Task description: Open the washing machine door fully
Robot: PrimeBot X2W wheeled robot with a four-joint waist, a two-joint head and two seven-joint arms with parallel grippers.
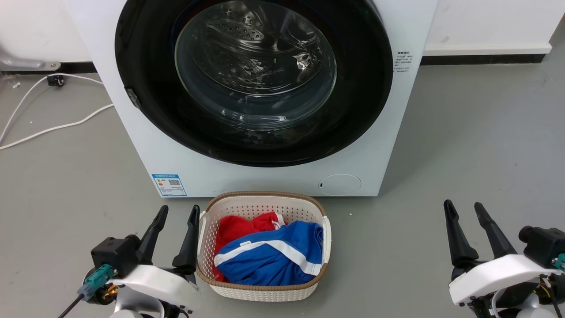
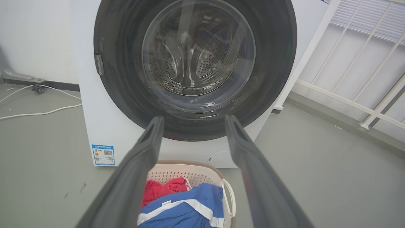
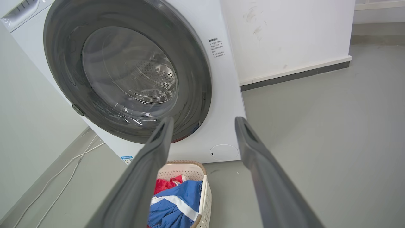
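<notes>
Basket (image 1: 265, 291) before washing machine door (image 1: 254, 79) holds apparently two garments (image 1: 273, 260).

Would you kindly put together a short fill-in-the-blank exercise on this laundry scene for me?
1. The washing machine door is ____.
2. In the basket, the striped garment lying beside the red garment is ____.
3. The left hand and the right hand are both ____, holding nothing.
Missing words: closed; blue; open.

light: bright, even | shadows: soft | glare: streaks on washing machine door (image 1: 254, 79) glass | wrist views: edges bowed
</notes>
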